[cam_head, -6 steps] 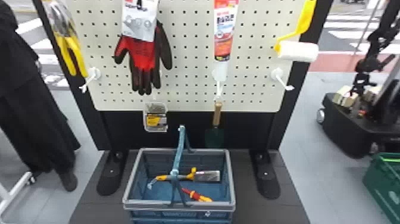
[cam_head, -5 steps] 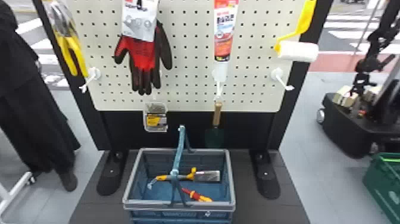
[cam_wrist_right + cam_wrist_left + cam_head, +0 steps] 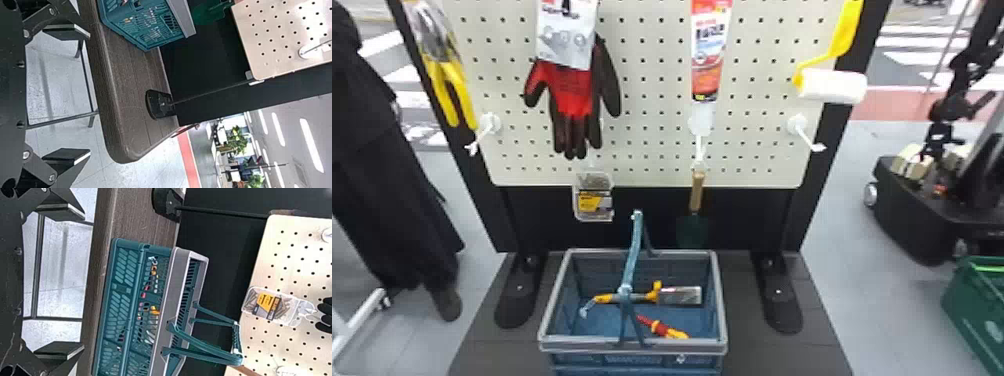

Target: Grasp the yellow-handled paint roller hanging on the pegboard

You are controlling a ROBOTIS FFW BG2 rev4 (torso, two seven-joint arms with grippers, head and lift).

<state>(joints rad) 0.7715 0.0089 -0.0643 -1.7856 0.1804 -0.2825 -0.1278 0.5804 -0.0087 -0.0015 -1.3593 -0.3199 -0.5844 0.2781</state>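
The yellow-handled paint roller [image 3: 829, 86] hangs at the upper right corner of the cream pegboard [image 3: 652, 125], its white roller sleeve lying level below the curved yellow handle. In the left wrist view, my left gripper [image 3: 78, 282] is open and holds nothing; it is low in front of the teal basket [image 3: 133, 313] and the pegboard [image 3: 297, 266]. In the right wrist view, my right gripper [image 3: 84, 94] is also open and bare, low beside the dark table [image 3: 121, 102], with the pegboard's lower corner [image 3: 282, 35] and a white peg [image 3: 313, 49] farther off.
On the pegboard hang yellow pliers [image 3: 439, 65], red and black gloves [image 3: 572, 95], a sealant tube [image 3: 708, 55], a pack of screws [image 3: 592, 196] and a trowel [image 3: 696, 215]. A basket [image 3: 552, 300] with tools stands below. A person in black [image 3: 377, 175] stands at the left; a black cart [image 3: 932, 210] at the right.
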